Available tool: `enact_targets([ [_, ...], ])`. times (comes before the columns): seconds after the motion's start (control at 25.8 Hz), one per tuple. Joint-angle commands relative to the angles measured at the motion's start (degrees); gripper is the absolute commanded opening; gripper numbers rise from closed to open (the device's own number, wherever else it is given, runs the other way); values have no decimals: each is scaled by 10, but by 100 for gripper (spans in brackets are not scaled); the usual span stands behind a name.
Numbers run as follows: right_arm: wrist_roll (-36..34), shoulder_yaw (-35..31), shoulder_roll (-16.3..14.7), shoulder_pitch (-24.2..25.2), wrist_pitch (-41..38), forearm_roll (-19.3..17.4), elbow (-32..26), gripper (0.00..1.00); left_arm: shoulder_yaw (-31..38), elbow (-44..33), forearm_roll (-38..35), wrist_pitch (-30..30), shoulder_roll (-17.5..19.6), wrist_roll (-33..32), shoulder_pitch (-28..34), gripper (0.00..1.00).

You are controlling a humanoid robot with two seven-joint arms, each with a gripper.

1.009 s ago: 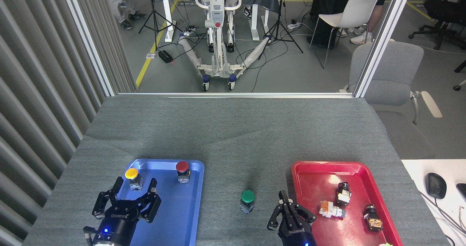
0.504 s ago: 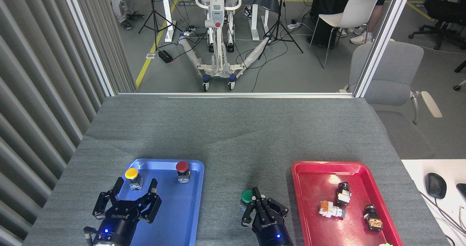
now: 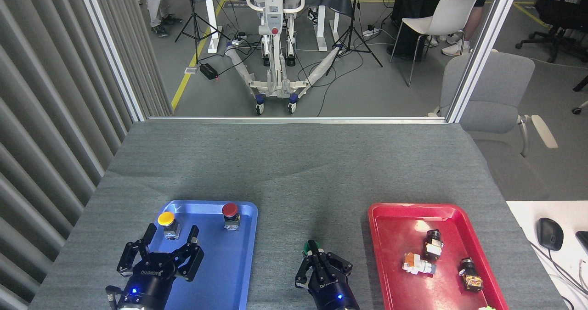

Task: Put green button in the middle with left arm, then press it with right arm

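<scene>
The green button [image 3: 311,246] stands on the bare grey cloth in the middle [image 3: 280,227], between the two trays. Only a sliver of its green cap shows, because my right gripper [image 3: 315,253] sits right over it with its black fingers drawn together to a point on the cap. I cannot tell whether the cap is pushed down. My left gripper [image 3: 166,245] hovers over the near part of the blue tray [image 3: 239,264], fingers spread open and empty, a blue light on its wrist.
A yellow button [image 3: 167,222] and a red button [image 3: 230,214] stand at the blue tray's far end, just beyond my left gripper. The red tray [image 3: 390,218] on the right holds several small switch parts. A computer mouse [image 3: 549,233] lies on a white desk at far right.
My right gripper moved left from beside the red tray to over the green button, now covering most of its cap. The left gripper stayed still.
</scene>
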Motion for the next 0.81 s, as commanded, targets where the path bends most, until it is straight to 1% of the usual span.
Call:
enact_targets([
  [0.0, 3, 1, -1, 0, -1, -1, 9, 2, 0, 1, 0, 0, 0, -4, -1, 100],
  [0.16, 12, 0, -3, 0, 0, -2, 9, 2, 0, 2, -1, 0, 0, -4, -3, 100],
  [0.27, 10, 0, -4, 0, 6, -2, -3, 3, 0, 2, -1, 0, 0, -5, -3, 100],
  [0.5, 8, 0, -10, 6, 20, -3, -65, 8, 0, 6, -1, 0, 0, -4, -3, 100],
  [0.62, 7, -3, -22, 14, 19, -3, -84, 9, 0, 6, -1, 0, 0, -5, -4, 100],
  [0.78, 6, -14, -41, 37, 19, -3, -113, 14, 0, 6, -1, 0, 0, -5, -3, 100],
])
